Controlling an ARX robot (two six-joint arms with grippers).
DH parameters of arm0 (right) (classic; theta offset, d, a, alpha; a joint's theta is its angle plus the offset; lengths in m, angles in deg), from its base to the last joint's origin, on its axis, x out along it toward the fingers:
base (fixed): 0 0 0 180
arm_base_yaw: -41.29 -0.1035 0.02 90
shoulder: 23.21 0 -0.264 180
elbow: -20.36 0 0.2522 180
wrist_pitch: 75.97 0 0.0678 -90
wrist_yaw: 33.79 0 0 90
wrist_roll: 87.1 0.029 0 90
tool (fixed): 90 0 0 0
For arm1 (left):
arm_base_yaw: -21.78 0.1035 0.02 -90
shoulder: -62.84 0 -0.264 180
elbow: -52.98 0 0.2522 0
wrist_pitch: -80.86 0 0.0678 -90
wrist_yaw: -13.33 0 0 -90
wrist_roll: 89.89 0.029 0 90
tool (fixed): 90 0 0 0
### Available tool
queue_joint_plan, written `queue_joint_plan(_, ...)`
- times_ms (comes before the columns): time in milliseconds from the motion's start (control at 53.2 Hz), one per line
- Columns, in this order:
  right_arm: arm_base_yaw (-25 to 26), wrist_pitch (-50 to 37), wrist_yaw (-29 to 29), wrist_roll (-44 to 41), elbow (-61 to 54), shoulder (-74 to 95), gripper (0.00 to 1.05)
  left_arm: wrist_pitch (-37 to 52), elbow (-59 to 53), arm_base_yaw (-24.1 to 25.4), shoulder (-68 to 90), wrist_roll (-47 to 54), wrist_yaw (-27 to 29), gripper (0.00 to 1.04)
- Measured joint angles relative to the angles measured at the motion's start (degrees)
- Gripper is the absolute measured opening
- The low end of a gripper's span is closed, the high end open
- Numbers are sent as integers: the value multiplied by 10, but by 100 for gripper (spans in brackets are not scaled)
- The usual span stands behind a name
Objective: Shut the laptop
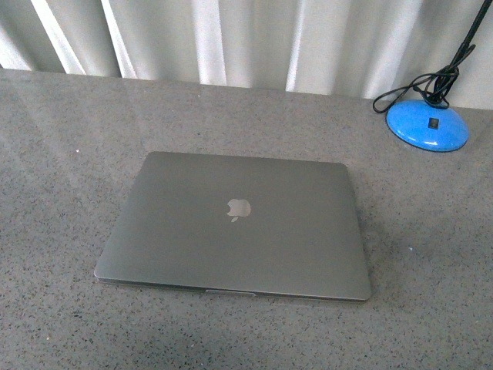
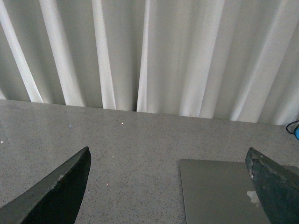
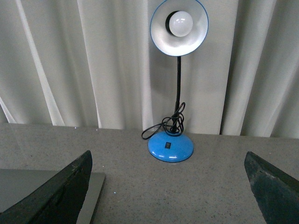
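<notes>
The space-grey laptop (image 1: 235, 225) lies flat on the grey table with its lid down, apple logo facing up; screen and keys are hidden. Neither arm shows in the front view. My left gripper (image 2: 169, 161) is open and empty, above the table; the laptop's lid (image 2: 215, 193) lies under and between its fingers, toward one finger (image 2: 273, 186). My right gripper (image 3: 168, 163) is open and empty; a corner of the laptop (image 3: 91, 196) shows beside one finger (image 3: 60, 193).
A blue desk lamp (image 3: 170, 145) with a black gooseneck and coiled cord stands at the table's back right, its base also in the front view (image 1: 427, 125). White curtains (image 1: 231, 38) hang behind the speckled grey table (image 1: 62, 154).
</notes>
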Motion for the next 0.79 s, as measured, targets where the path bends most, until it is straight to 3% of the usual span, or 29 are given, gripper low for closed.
queue_joint_plan(790,0,0,0,0,0,0,95,0,0,0,0,0,0,98)
